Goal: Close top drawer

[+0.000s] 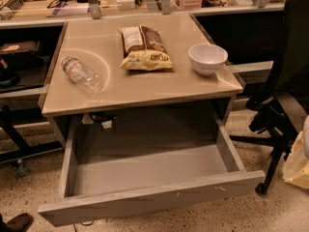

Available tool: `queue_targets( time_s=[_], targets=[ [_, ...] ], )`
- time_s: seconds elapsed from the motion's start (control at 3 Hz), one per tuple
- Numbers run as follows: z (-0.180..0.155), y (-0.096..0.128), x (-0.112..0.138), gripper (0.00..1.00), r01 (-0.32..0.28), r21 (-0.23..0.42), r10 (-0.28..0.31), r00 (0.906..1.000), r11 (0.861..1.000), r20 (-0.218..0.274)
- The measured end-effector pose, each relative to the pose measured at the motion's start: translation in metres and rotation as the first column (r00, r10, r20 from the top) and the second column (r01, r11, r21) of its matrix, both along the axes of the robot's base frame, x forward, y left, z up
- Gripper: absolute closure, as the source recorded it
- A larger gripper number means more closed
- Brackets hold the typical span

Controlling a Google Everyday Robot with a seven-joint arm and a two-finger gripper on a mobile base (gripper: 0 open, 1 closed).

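The drawer [145, 197] stands wide open beneath the table [145, 88], so the approach is in hand: the gripper [298, 161], low to the table's right, its opening impossible to tell, must reach the front and push inward.

Only a small part of the robot's arm [295, 164] is showing, at the lower right edge of the camera view, where a pale cream casing is hanging low and is being cut off by the border. A whiter, rounded section is sitting just above it, right against the edge, and the two pieces are appearing to join there, though how the links are angled cannot be told. The gripper is lying at that right edge, and the pale cream casing is part of it.
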State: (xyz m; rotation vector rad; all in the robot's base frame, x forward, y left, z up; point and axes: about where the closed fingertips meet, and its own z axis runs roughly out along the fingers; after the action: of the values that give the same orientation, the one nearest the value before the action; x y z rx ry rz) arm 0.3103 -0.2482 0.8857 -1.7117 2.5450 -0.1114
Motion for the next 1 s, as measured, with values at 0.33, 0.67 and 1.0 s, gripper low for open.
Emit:
queue_targets(
  time_s=[0.33, 0.67, 1.0],
  targets=[
    [0.000, 0.000, 0.000, 1.00, 0.000, 0.000, 0.000, 1.0000, 1.000, 0.000],
    [-0.035, 0.013, -0.009, 1.00, 0.008, 0.051, -0.006, 0.9990, 0.999, -0.045],
    [-0.101, 0.037, -0.011, 1.00, 0.021, 0.118, -0.006, 0.9924, 0.993, -0.123]
  ],
)
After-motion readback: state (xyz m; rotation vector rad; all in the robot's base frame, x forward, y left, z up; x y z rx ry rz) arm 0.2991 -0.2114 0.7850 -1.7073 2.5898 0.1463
